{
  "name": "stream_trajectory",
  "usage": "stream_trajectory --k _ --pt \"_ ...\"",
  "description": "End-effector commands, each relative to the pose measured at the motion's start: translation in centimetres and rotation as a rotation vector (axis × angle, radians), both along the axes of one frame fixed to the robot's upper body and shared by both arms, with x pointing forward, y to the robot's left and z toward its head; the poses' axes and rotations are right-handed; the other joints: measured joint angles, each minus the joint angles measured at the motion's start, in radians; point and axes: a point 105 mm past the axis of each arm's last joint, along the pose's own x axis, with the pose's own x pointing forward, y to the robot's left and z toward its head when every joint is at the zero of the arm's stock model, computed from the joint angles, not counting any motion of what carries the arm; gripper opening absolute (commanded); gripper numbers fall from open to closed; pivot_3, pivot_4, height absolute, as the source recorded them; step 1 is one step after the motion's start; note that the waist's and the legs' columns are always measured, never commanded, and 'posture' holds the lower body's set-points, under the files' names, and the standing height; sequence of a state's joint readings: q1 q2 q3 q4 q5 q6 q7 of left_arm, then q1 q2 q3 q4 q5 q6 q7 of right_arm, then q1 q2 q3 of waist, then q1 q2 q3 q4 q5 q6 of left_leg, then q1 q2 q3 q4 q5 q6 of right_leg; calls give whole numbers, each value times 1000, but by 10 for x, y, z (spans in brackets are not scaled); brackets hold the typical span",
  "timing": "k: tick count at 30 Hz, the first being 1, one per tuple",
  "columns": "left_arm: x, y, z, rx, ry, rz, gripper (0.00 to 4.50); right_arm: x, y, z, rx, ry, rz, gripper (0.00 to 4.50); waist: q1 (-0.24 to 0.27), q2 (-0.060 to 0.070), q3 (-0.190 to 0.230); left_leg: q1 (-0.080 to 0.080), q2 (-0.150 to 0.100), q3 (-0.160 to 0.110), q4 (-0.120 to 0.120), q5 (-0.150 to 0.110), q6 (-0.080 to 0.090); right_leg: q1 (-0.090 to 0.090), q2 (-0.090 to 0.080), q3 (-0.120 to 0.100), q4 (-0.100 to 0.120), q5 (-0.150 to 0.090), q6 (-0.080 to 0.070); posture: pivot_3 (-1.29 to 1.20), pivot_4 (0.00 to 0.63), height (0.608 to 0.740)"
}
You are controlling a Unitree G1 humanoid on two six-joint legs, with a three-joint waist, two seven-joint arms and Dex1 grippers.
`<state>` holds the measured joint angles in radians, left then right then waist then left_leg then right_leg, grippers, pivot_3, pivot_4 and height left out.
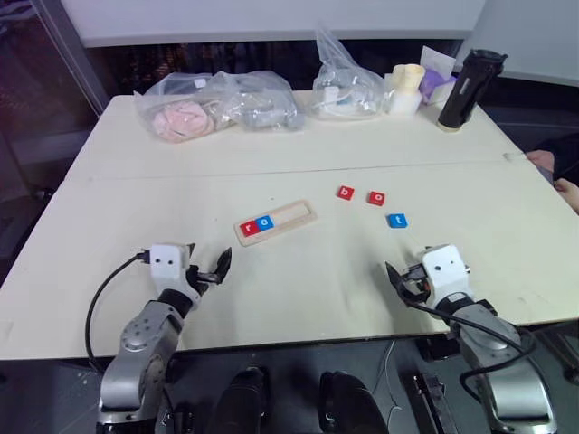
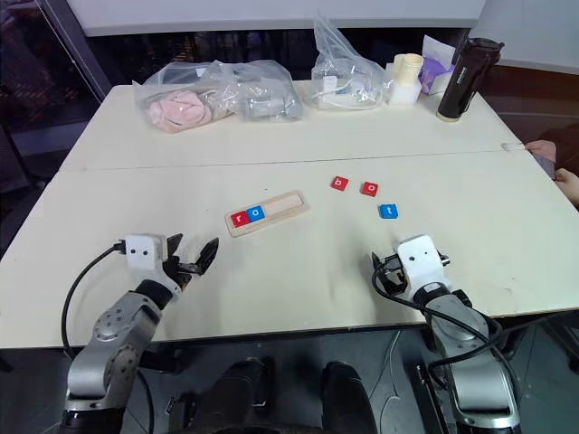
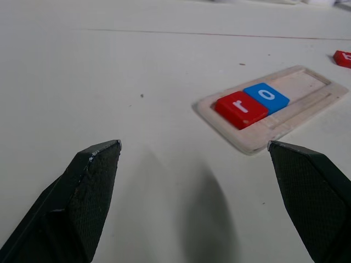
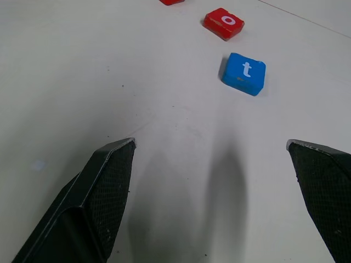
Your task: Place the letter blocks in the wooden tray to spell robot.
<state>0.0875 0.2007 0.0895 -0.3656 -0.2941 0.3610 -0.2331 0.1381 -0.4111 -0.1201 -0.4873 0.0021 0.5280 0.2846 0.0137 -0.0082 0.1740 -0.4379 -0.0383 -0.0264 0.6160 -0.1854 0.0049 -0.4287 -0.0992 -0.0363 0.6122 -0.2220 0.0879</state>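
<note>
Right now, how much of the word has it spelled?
Two letters: the red r and blue o sit in the wooden tray. Nothing is in hand; the left gripper and right gripper are open. The red b, red o and blue t remain on the table.

In the left wrist view the wooden tray (image 3: 274, 107) is seen whole, but the red block (image 3: 344, 57) beyond it is cut by the picture's edge, so its letter cannot be read there. In the right wrist view another red block (image 4: 171, 1) is clipped at the picture's edge and its letter is lost. The contents of the clear plastic bags (image 1: 217, 107) at the far side of the counter (image 1: 136, 208) are blurred by the wrapping; only pinkish and grey masses can be made out. A person's hand (image 1: 552, 172) is cut off at the right edge of the left eye view. The small items beside the dark bottle (image 1: 469, 89) are partly hidden behind one another.
</note>
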Motion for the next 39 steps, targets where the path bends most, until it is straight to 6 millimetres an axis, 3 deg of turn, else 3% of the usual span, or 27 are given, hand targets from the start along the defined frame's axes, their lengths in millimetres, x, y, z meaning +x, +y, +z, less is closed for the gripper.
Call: stream_trajectory --k 1,21,26,33,39 --pt "-3 -4 8 -9 -51 -15 4500 1 1 7 -6 -38 1 4462 -1 0 0 0 0 0 0 0 0 0 0 0 0 0 0 0 150 725" --pt "-1 -5 6 17 -56 -69 4500 6 4 7 -12 -51 15 4462 0 0 0 0 0 0 0 0 0 0 0 0 0 0 1 0 150 725" --pt "5 4 18 56 -93 -157 4500 10 7 10 -7 -60 21 4462 0 0 0 0 0 0 0 0 0 0 0 0 0 0 1 0 150 725" --pt "21 15 27 157 -30 -469 4500 10 24 21 21 -22 190 4462 -1 1 0 0 0 0 0 0 0 0 0 -2 0 1 -2 0 150 725" --pt "43 21 25 284 103 -796 4500 -15 50 44 -10 112 575 4462 1 1 1 -3 0 0 2 2 3 -2 1 -4 0 2 -4 0 150 725"
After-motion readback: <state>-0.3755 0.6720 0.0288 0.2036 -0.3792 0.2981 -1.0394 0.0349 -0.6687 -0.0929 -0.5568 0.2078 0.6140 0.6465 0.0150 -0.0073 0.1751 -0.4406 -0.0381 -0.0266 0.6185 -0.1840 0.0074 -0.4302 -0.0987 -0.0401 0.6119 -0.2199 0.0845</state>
